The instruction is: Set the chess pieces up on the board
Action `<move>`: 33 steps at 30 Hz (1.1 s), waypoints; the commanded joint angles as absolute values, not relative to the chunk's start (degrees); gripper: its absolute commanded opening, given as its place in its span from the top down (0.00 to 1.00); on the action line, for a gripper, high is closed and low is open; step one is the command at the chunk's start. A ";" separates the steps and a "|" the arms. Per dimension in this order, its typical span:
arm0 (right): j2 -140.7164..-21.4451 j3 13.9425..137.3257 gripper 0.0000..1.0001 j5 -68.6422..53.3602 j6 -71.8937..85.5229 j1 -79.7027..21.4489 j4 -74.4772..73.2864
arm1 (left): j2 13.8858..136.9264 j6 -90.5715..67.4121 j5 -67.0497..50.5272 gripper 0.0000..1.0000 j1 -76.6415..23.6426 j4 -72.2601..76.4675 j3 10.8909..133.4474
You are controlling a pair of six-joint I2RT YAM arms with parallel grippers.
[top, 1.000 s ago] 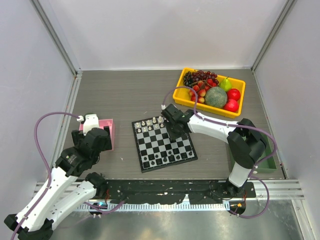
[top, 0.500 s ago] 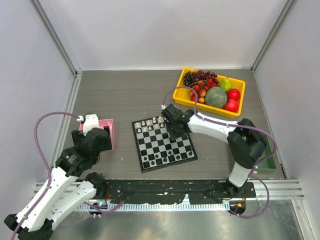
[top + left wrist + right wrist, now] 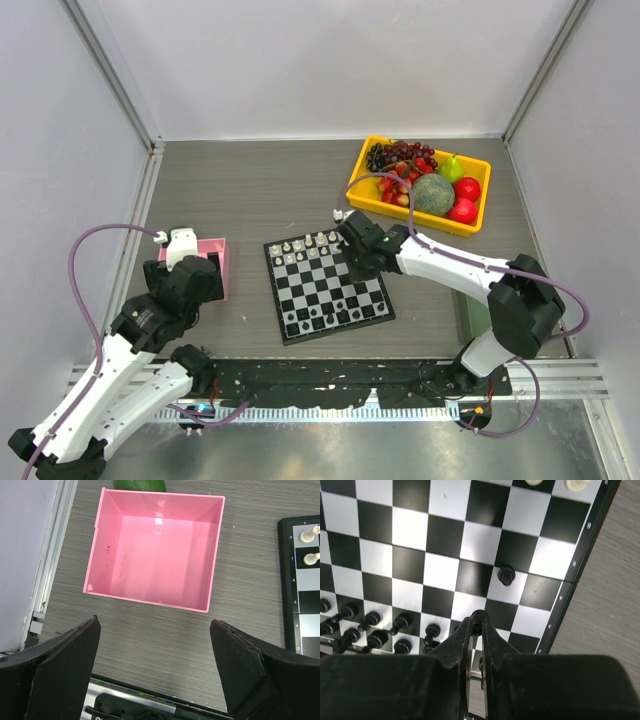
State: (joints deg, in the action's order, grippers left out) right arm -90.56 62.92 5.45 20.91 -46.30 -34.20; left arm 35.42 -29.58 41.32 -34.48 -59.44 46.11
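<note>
The small black and white chessboard [image 3: 326,285] lies mid-table. White chessmen [image 3: 300,246] stand along its far edge, black chessmen [image 3: 335,314] along its near edge. My right gripper [image 3: 478,618] hangs over the board's right side [image 3: 362,262], shut on a tiny black chess piece [image 3: 479,616]. One black pawn [image 3: 506,574] stands alone on a square just ahead of it. Black pieces [image 3: 375,625] crowd the lower left of that view. My left gripper [image 3: 155,645] is open and empty over bare table, near the pink tray [image 3: 157,547]. The board's edge [image 3: 301,580] with two white pieces shows at its right.
A yellow bin [image 3: 420,186] of fruit stands at the back right, behind the right arm. The pink tray [image 3: 215,262] sits left of the board, under the left wrist. A green object [image 3: 140,484] lies beyond the tray. A green tray [image 3: 535,325] is at the right edge.
My right gripper has shifted right and toward the near side over the board's right part; the arm's elbow has swung out to the right. The left arm has not moved.
</note>
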 commanded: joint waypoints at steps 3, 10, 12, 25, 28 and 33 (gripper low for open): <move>-85.43 58.28 0.89 6.59 22.14 -46.14 -34.19 | 35.68 -29.97 41.57 0.01 -34.37 -58.27 47.28; -84.90 56.16 0.89 5.36 23.11 -46.23 -33.49 | 35.95 -29.88 41.40 0.01 -34.45 -58.19 47.20; -85.25 55.81 0.89 5.45 23.46 -46.14 -33.31 | 35.95 -29.88 41.31 0.01 -34.36 -58.18 47.20; -84.28 53.26 0.89 3.96 24.70 -46.23 -32.26 | 36.38 -29.71 41.13 0.01 -34.37 -58.18 47.20; -84.46 53.09 0.89 3.43 24.70 -46.23 -32.17 | 36.39 -29.79 41.05 0.01 -34.28 -58.27 47.29; -85.08 53.35 0.87 4.13 24.70 -46.23 -32.34 | 36.39 -29.71 41.13 0.01 -34.37 -58.18 47.37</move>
State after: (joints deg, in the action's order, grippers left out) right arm -86.48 53.39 4.12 24.16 -46.28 -33.54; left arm 36.16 -29.58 40.84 -34.48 -59.44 46.11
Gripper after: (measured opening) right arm 0.157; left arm 0.992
